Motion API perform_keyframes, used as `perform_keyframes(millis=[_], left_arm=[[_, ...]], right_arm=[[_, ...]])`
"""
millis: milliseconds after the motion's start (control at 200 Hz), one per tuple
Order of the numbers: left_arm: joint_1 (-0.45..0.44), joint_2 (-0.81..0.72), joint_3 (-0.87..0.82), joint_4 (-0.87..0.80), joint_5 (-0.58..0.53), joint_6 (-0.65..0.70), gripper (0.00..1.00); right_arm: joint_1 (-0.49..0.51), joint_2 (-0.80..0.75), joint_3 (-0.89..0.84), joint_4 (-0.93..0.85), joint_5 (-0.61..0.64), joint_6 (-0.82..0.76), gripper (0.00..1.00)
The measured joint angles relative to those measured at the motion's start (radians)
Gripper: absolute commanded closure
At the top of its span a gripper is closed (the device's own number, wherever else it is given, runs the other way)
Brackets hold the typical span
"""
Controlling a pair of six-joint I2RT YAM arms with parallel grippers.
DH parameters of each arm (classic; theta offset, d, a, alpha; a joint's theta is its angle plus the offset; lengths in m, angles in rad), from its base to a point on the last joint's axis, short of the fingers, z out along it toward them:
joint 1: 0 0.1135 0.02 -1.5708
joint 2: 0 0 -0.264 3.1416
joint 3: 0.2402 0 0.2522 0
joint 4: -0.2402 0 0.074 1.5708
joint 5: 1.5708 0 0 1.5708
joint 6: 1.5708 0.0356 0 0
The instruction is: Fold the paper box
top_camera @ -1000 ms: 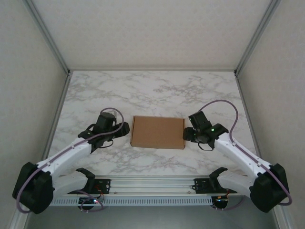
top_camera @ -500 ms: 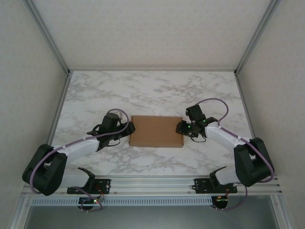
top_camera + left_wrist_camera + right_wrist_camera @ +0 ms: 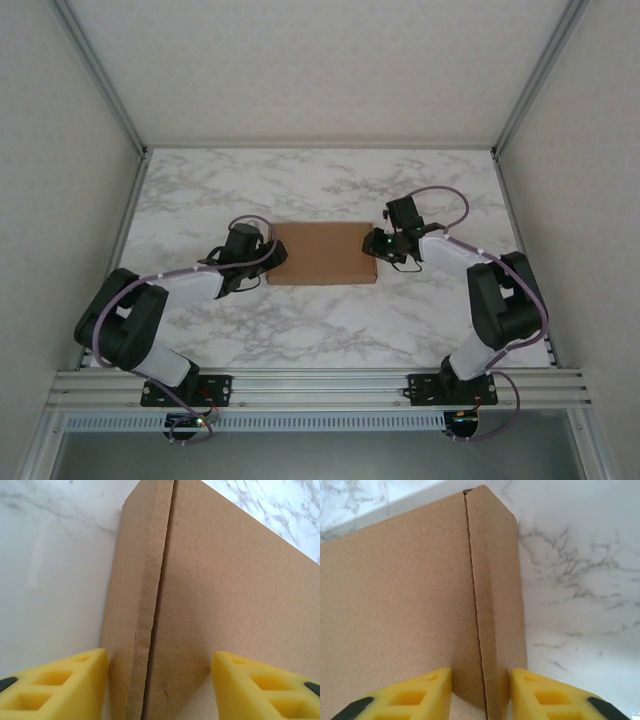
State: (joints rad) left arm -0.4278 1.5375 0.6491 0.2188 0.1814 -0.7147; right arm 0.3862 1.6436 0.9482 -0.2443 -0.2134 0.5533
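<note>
Top external: paper box (image 3: 320, 253) amid table (image 3: 320, 335)

White marble-pattern table (image 3: 320, 335) with grey veining. Plain off-white textured panels enclose it: back wall (image 3: 320, 70), left wall (image 3: 55, 180), right wall (image 3: 590, 180). Aluminium frame posts (image 3: 98, 75) at the back corners. Slotted aluminium rail (image 3: 320, 385) along the near edge. Even, soft light.
</note>
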Motion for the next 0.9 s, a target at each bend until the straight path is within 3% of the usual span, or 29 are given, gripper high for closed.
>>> perform_keyframes(millis=[185, 295, 376, 421, 456, 486, 511, 521, 651, 756, 901], left_arm=[[0.011, 0.068, 0.086, -0.021, -0.011, 0.027, 0.36], [0.018, 0.072, 0.111, -0.037, -0.015, 0.038, 0.31], [0.027, 0.072, 0.125, -0.047, -0.019, 0.044, 0.22], [0.031, 0.072, 0.132, -0.053, -0.023, 0.051, 0.02], [0.035, 0.071, 0.135, -0.059, -0.027, 0.058, 0.00], [0.037, 0.069, 0.138, -0.064, -0.028, 0.061, 0.00], [0.039, 0.066, 0.140, -0.074, -0.031, 0.068, 0.00], [0.040, 0.064, 0.142, -0.079, -0.034, 0.068, 0.00], [0.042, -0.007, 0.171, -0.152, -0.090, 0.126, 0.00], [0.044, -0.180, 0.171, -0.159, -0.193, 0.220, 0.00], [0.047, -0.560, 0.008, 0.096, -0.394, 0.386, 0.00]], right_arm=[[-0.034, 0.058, 0.065, -0.008, -0.018, -0.016, 0.66], [-0.038, 0.083, 0.093, -0.010, -0.019, -0.025, 0.58], [-0.038, 0.084, 0.093, -0.015, -0.011, -0.036, 0.46], [-0.040, 0.083, 0.093, -0.019, -0.004, -0.035, 0.39], [-0.040, 0.081, 0.092, -0.025, 0.004, -0.036, 0.32], [-0.040, 0.076, 0.092, -0.034, 0.012, -0.039, 0.21], [-0.040, 0.069, 0.091, -0.042, 0.022, -0.040, 0.03], [-0.040, 0.066, 0.091, -0.045, 0.022, -0.042, 0.02], [-0.040, -0.056, 0.086, -0.099, 0.075, -0.052, 0.01], [-0.034, -0.259, 0.079, -0.082, 0.124, -0.100, 0.01], [-0.013, -0.591, -0.038, 0.108, 0.212, -0.232, 0.01]])
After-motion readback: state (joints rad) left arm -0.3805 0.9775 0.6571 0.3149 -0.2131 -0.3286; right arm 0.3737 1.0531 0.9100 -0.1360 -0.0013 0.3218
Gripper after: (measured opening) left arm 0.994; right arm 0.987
